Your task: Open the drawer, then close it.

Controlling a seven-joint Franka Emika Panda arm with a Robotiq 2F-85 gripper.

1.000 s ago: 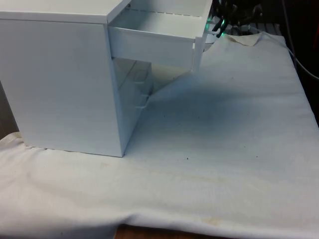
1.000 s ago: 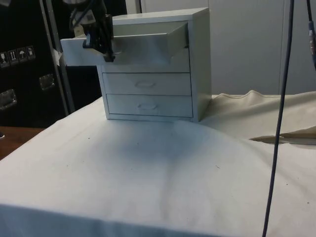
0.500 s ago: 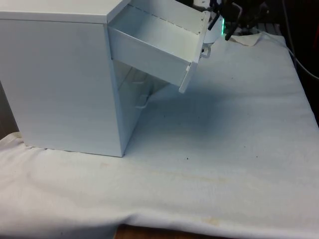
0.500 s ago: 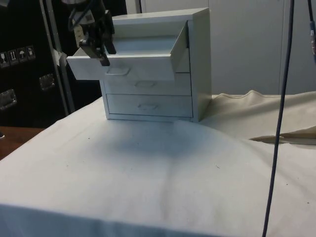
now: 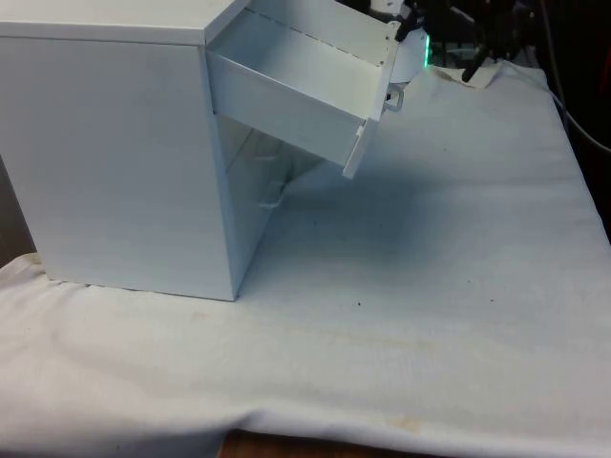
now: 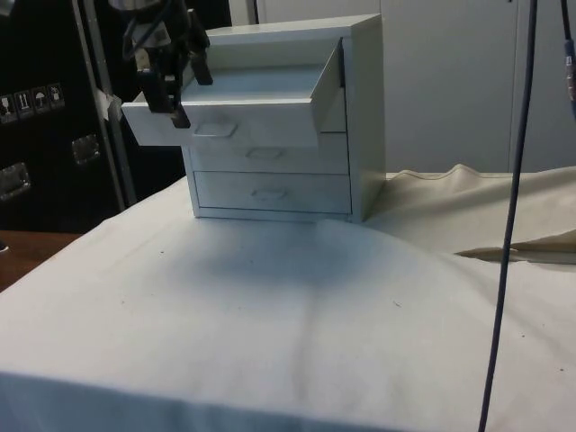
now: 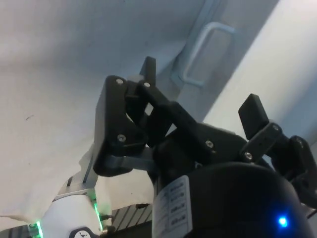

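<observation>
Top drawer [image 6: 234,112] pulled out, sagging (interior bare); chest [image 5: 115,153] beneath; fingers [image 7: 148,67] spread, off handle [image 7: 205,52].

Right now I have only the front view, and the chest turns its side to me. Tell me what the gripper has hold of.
Observer: Nothing. In the wrist view the gripper is open, and the handle of the top drawer lies beyond its fingertips, untouched.
Operator: Give me that drawer's attitude from the side.
Observer: In the side view the top drawer is pulled out and tilted down, with its front panel hanging before the middle drawer's upper edge.
Operator: Report the other drawers.
Observer: The middle drawer and the bottom drawer both sit shut in the chest.
</observation>
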